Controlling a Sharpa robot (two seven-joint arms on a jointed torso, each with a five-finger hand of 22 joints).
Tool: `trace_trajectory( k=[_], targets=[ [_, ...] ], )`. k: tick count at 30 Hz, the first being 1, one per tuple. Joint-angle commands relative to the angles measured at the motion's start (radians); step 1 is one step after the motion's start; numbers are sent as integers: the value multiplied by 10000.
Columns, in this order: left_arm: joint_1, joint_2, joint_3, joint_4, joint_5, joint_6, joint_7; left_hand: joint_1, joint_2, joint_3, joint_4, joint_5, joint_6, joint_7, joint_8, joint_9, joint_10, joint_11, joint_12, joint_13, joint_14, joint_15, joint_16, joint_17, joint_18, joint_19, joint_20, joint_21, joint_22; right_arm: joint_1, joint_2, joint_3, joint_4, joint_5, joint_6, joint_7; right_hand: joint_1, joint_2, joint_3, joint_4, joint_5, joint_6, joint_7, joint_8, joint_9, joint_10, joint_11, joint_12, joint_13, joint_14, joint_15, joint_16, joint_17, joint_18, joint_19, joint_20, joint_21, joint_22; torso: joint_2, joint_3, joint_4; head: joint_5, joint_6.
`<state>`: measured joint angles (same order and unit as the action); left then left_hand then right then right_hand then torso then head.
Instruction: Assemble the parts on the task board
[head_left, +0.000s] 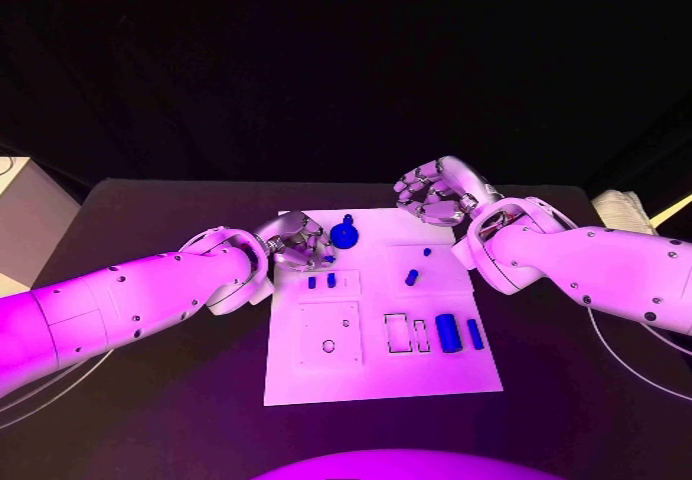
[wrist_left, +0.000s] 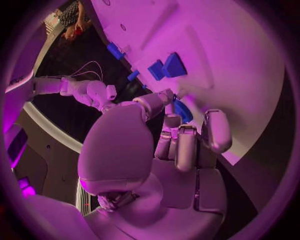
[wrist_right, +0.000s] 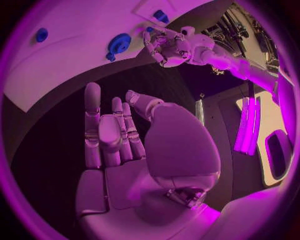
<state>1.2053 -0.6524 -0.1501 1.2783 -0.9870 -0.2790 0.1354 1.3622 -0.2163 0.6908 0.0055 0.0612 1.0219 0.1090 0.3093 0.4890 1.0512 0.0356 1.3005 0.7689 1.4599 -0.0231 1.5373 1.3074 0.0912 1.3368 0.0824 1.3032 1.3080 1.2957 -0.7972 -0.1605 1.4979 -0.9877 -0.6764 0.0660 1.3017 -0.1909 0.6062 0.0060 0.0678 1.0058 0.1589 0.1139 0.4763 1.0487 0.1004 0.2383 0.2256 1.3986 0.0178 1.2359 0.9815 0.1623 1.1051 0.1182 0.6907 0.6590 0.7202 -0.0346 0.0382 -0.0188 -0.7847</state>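
Observation:
The white task board (head_left: 382, 370) lies mid-table. My left hand (head_left: 299, 242) is at the board's far left corner, fingers curled in. In the left wrist view its thumb and fingertips (wrist_left: 187, 145) pinch a small blue part (wrist_left: 182, 111) just over the board (wrist_left: 237, 60). My right hand (head_left: 437, 192) hovers past the board's far right corner, fingers part curled and empty; its palm (wrist_right: 115, 150) holds nothing. A round blue knob (head_left: 345, 235) (wrist_right: 119, 44) stands near the far edge. Two small blue pegs (head_left: 322, 282), a slanted piece (head_left: 413, 277) and two upright blue cylinders (head_left: 459, 333) are on the board.
The board has a square plate with holes (head_left: 330, 335) and rectangular slots (head_left: 405, 334). A pale box (head_left: 29, 215) stands at the table's left edge and a light object (head_left: 623, 210) at the far right. Black table (head_left: 173, 400) surrounds the board.

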Motion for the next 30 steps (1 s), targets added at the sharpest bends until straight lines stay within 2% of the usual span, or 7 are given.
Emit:
trace_trajectory(
  k=[1,30],
  targets=[
    [-8,13,10,13,-60,111,-33,-80,22,-50,-3,1,64,-15,30,-12,66,-34,60,8,339,3,-12,1011,-123,86,13,18,766,4,-6,6,10,-9,-56,141,23,-80,-22,68,69,1,74,-51,9,51,9,-36,-24,28,-1,87,35,197,-39,-12,-62,4,0,-3,2,-4,2],
    [-8,-37,10,-34,-61,107,-235,23,60,-14,-109,31,3,-6,-46,-35,-48,-29,9,-84,300,-1,-34,938,-101,29,-1,-48,721,4,-47,6,16,-8,-110,155,14,-81,-32,77,71,6,78,-53,12,69,11,-55,-58,38,2,90,28,197,-29,-10,-63,8,2,-4,4,6,-14]
  ],
)
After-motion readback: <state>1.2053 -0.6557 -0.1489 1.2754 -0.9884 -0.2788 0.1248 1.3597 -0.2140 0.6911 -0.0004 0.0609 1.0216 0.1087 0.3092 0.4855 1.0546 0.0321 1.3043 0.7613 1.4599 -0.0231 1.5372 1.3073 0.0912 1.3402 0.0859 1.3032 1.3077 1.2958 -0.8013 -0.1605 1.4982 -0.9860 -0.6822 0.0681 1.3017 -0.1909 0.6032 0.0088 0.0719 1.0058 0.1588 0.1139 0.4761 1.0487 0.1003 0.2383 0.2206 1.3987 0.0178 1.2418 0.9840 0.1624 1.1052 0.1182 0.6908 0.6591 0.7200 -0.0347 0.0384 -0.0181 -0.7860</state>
